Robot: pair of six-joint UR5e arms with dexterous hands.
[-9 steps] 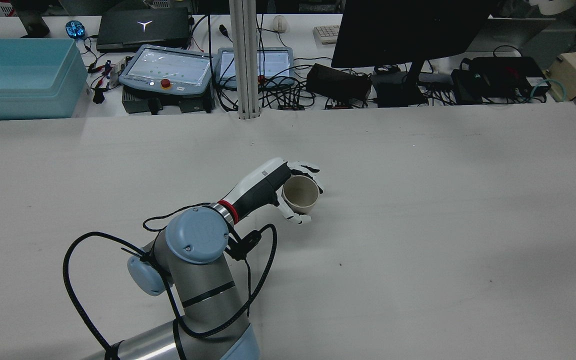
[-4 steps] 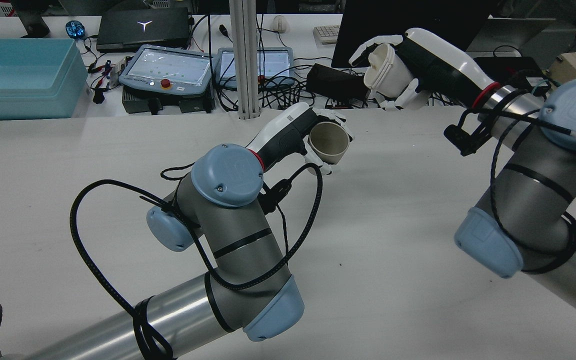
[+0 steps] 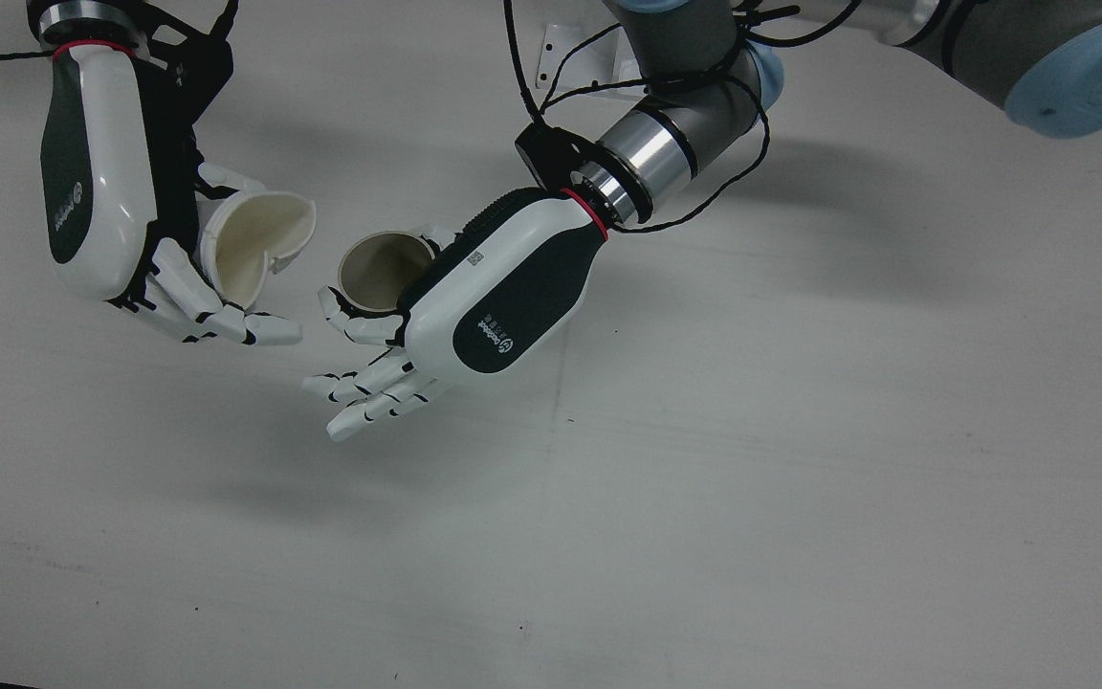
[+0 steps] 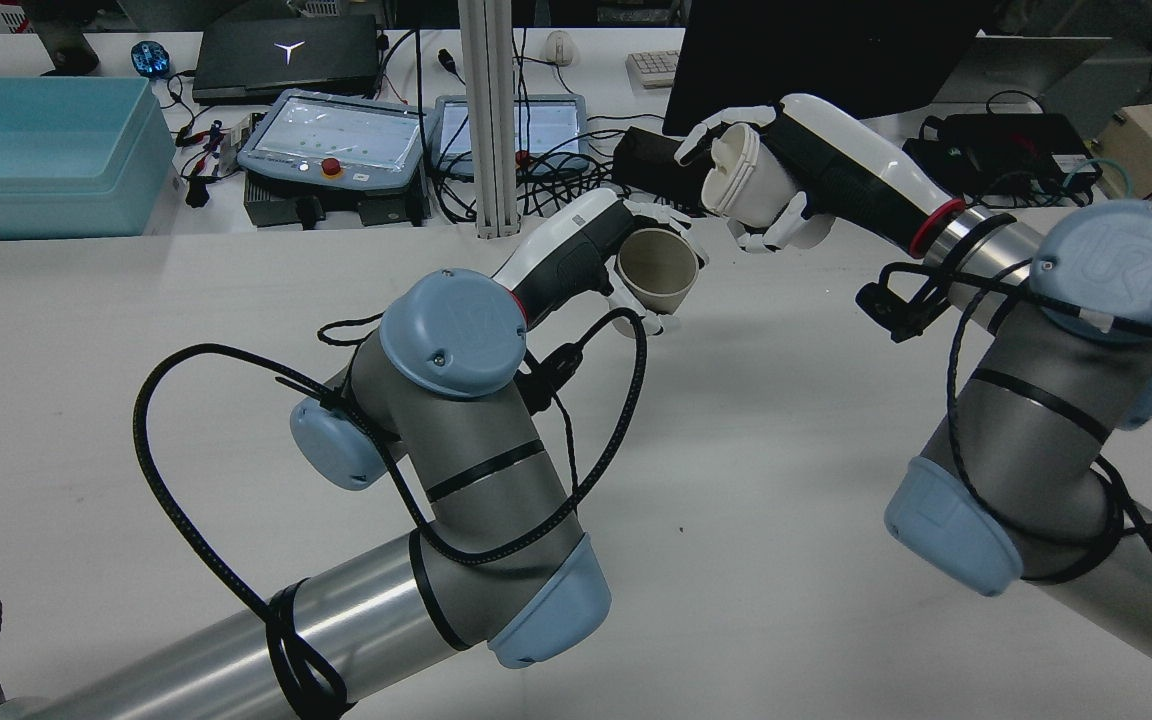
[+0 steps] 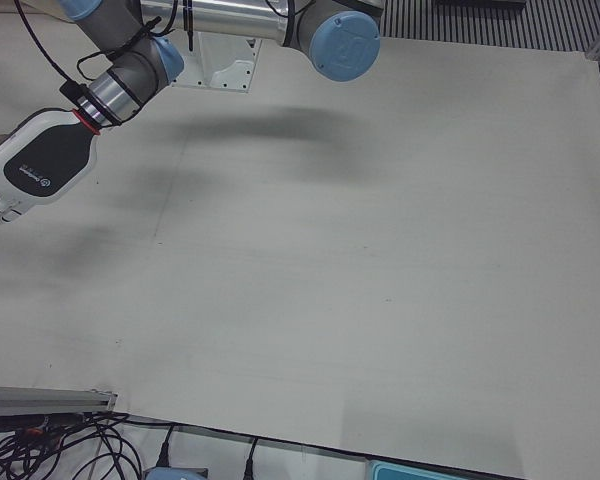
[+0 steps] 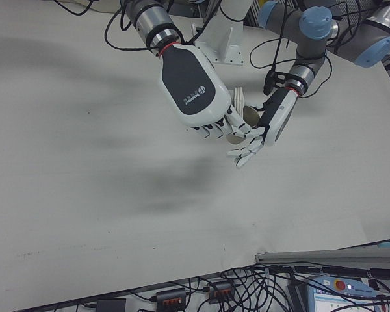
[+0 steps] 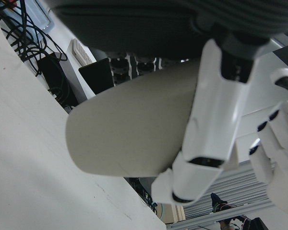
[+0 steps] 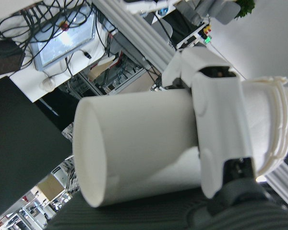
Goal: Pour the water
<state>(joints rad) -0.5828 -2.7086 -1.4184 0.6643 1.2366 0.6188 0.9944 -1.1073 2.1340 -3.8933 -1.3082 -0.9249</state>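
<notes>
My left hand [image 3: 498, 297] is shut on a beige cup [image 3: 381, 273], held above the table with its mouth up and slightly tilted. My right hand [image 3: 97, 172] is shut on a white cup [image 3: 250, 249] whose rim is squeezed out of round. The white cup is tipped on its side, mouth toward the beige cup, with a small gap between the rims. From the rear, the white cup [image 4: 744, 185] sits a little higher than the beige cup [image 4: 658, 275]. Both insides look empty; no liquid shows. The left hand view is filled by the beige cup [image 7: 129, 129], the right hand view by the white cup [image 8: 144, 143].
The white table [image 4: 786, 420] lies below both hands. Behind it stand a blue bin [image 4: 36, 150], two teach pendants [image 4: 336, 140], an aluminium post [image 4: 491, 120], a black monitor [image 4: 816, 60] and tangled cables.
My left hand lifted the beige cup higher. My right arm came into view with the white cup, then dropped and moved left toward the beige cup.
</notes>
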